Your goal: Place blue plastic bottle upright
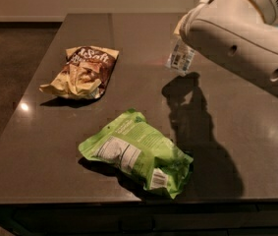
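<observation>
You have a dark table filling most of the view. The robot's pale arm reaches in from the upper right and throws a heavy shadow across the right half of the top.

Two snack bags lie flat to the left of that shadow. The green bag is near the front edge. The brown bag is farther back and to the left. Both sit well apart from the arm's end, so they are not in your way.

The bottle is at the tip of the arm, over the back right part of the table. Its label faces the camera, and its lower end is just above the start of the shadow. The gripper is around its middle, mostly hidden behind the arm. It appears to be pinching the bottle's middle, since the bottle hangs tilted with nothing else holding it up.

What matters for your next move is the bottle's long axis. It runs down through the gripper and leans, with the base swung slightly left of the top. I'd judge you need to bring that axis straight up and down, with the base flat over bare table, before you lower it and let go. If you release it while it leans, it will likely tip over.
</observation>
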You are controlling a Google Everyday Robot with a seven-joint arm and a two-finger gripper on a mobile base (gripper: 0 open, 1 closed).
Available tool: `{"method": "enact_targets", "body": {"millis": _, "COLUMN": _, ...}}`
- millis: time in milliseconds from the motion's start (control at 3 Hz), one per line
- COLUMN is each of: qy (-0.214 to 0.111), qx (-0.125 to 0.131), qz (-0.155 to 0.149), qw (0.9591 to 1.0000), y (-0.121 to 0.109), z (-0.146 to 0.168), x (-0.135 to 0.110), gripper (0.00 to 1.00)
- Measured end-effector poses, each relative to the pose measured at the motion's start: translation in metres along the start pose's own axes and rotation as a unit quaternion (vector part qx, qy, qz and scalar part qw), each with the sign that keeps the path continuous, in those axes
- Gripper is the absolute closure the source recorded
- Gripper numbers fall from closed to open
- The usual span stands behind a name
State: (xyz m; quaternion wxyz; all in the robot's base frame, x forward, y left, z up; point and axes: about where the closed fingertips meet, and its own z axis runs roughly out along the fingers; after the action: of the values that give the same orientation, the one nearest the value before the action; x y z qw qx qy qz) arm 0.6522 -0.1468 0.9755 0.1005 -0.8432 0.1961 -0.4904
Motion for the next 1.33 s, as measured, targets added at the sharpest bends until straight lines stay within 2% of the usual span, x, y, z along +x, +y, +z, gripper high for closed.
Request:
{"method": "enact_targets", "body": {"millis": 333, "qy": 0.001, "qx": 0.003, "qz": 0.002, "qw": 1.0, "y": -0.002, "z": -0.001, "x": 0.002, "gripper": 1.0}}
{"method": "enact_targets", "body": {"millis": 667, "qy": 0.009, "qx": 0.025, "qz": -0.014, "qw": 0.9996, "y": -0.002, "z": -0.001, "x": 0.006, "gripper": 1.0}}
{"method": "enact_targets", "body": {"millis": 1000, "qy": 0.033, "qx": 0.068, "qz": -0.058, "qw": 0.9954, "y": 0.008, "z": 0.0, "x": 0.012, "gripper": 1.0}}
{"method": "enact_targets", "body": {"millis": 1333, "qy": 0.065, "qx": 0.128, "qz": -0.117, "qw": 0.9827, "y": 0.017, "z": 0.008, "x": 0.007, "gripper": 1.0}}
